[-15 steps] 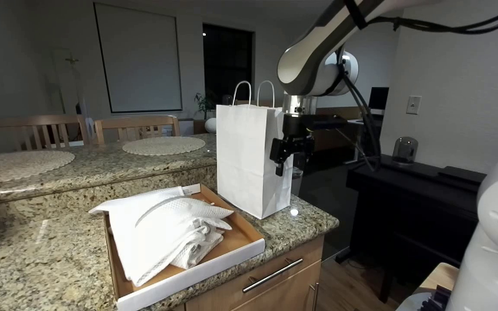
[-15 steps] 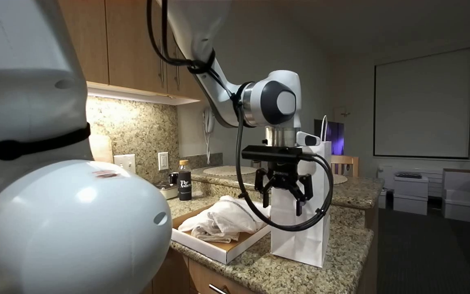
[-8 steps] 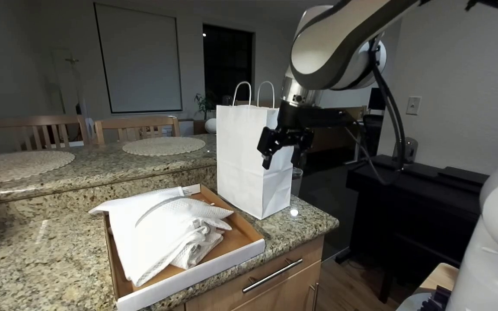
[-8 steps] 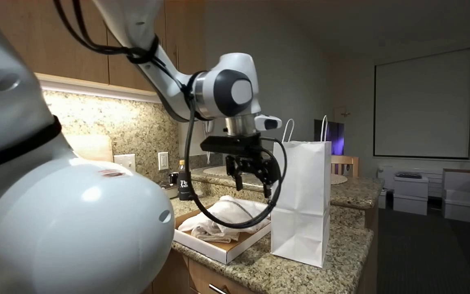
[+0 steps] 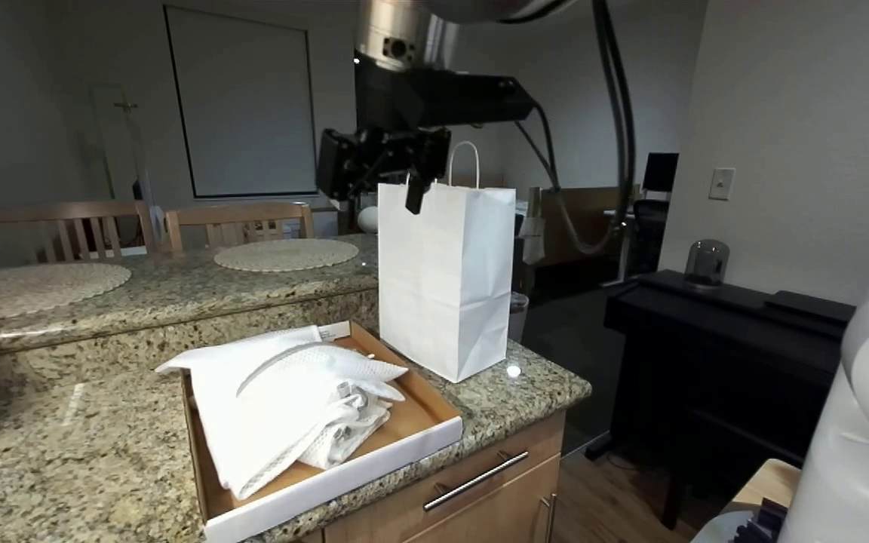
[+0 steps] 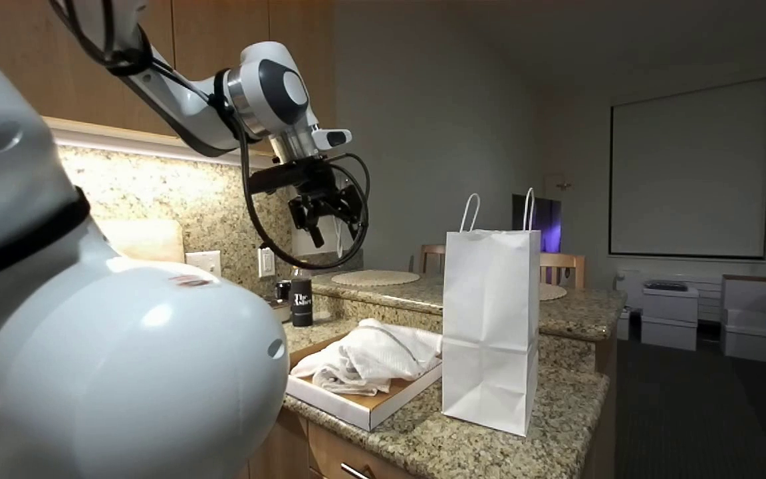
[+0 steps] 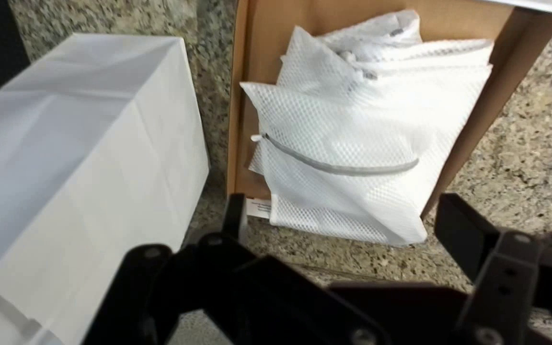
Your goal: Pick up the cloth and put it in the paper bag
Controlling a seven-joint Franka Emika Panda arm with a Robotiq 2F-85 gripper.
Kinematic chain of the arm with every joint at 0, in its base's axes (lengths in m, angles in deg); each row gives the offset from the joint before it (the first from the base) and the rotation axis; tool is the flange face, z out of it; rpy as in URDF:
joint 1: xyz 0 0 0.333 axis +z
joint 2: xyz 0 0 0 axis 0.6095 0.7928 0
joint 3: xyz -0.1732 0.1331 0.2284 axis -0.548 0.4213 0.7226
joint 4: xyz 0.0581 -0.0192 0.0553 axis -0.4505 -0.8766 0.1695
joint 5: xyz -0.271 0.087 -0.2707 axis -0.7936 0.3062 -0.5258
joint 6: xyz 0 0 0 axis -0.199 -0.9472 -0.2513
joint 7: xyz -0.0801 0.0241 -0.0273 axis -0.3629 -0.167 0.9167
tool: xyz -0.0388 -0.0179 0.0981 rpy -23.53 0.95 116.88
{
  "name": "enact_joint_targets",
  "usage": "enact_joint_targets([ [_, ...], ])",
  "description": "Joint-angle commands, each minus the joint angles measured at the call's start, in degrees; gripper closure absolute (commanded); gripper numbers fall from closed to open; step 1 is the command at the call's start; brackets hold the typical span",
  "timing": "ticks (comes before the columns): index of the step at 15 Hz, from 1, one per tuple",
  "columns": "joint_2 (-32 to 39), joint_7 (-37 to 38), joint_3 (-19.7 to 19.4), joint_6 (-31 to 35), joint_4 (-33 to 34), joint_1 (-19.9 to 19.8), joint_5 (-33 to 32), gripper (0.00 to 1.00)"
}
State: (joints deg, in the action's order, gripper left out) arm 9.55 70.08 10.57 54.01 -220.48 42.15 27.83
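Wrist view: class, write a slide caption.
Piled white mesh cloth partly overhanging a cardboard tray beside a paper bag; end effector open.

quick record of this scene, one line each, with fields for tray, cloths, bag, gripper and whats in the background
Tray: on the counter, brown inside, white outside
White cloths: piled in the tray, overhanging one edge
Paper bag: upright beside the tray, both handles up
Bag interior: cannot be made out
Gripper: open, holding nothing, raised above the counter
Background: two woven mats on the raised ledge
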Motion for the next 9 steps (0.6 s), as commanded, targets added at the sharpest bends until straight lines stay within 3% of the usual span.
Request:
enact_joint_targets([
  [1, 14.3, -2.3, 2.9, -1.1, 11.7, -5.4, -2.7, 0.0],
  [4, 25.1, -2.5, 5.8, 0.8, 17.1, -8.6, -6.5, 0.0],
  [6, 32.8, -2.7, 7.0, 0.0, 20.0, -8.5, -9.6, 0.0],
  [7, 35.8, -0.3, 2.5, 1.0, 20.5, -2.9, -14.5, 0.0],
  [9, 40.9, 1.3, -0.4, 2.1, 23.0, 0.8, -21.2, 0.0],
])
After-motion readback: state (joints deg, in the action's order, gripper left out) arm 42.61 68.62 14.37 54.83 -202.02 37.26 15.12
